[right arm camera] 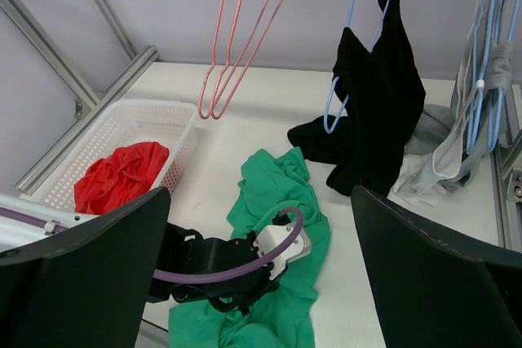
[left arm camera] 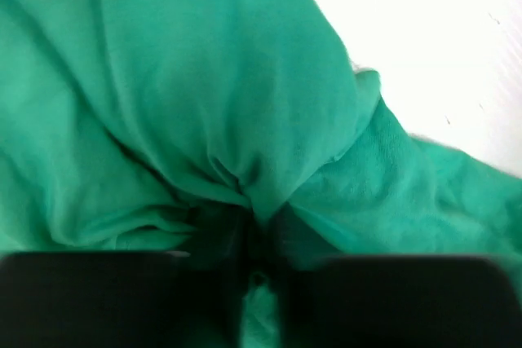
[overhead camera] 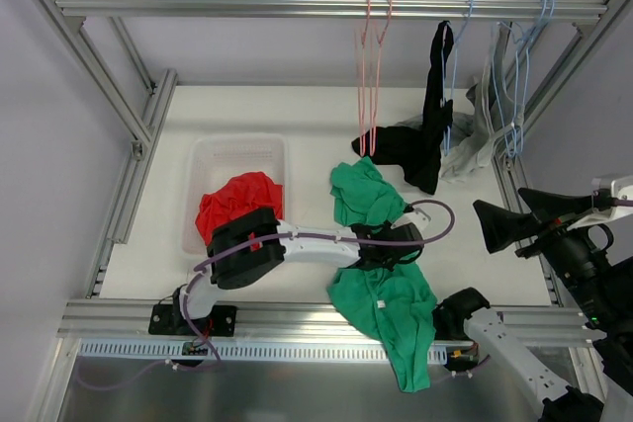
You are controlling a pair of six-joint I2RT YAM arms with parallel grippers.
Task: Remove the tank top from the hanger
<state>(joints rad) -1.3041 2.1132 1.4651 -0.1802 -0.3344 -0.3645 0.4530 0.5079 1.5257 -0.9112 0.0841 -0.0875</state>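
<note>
A white worktop point(overhead camera: 297, 116) seen from above, under a metal rail point(overhead camera: 247, 5). A green tank top point(overhead camera: 381, 308) lies crumpled near the front edge, right of centre, and its lower end spills over that edge. No hanger shows in it, so it looks to be already off.

The left gripper point(overhead camera: 381, 244) is down on the middle of the green tank top. In the left wrist view its fingers are nearly together with a bunched fold of green cloth pinched between them. The right gripper point(overhead camera: 519, 214) hovers above the right edge with its fingers spread wide and nothing between them.

At the back right, a black top point(overhead camera: 432, 116) hangs from a blue hanger point(right arm camera: 347, 63) on the rail, its lower part slumped on the worktop. Two empty pink hangers point(overhead camera: 371, 76) hang to its left. A white basket point(overhead camera: 237, 140) near the left edge holds a red garment point(overhead camera: 237, 200).

The step in hand looks like securing the green cloth so it can be lifted away. The pinch should hold several layers of the fold, not one thin edge. The lift should go straight up and high, so the end trailing over the front edge comes free without snagging on the frame or the right arm's base.
</note>
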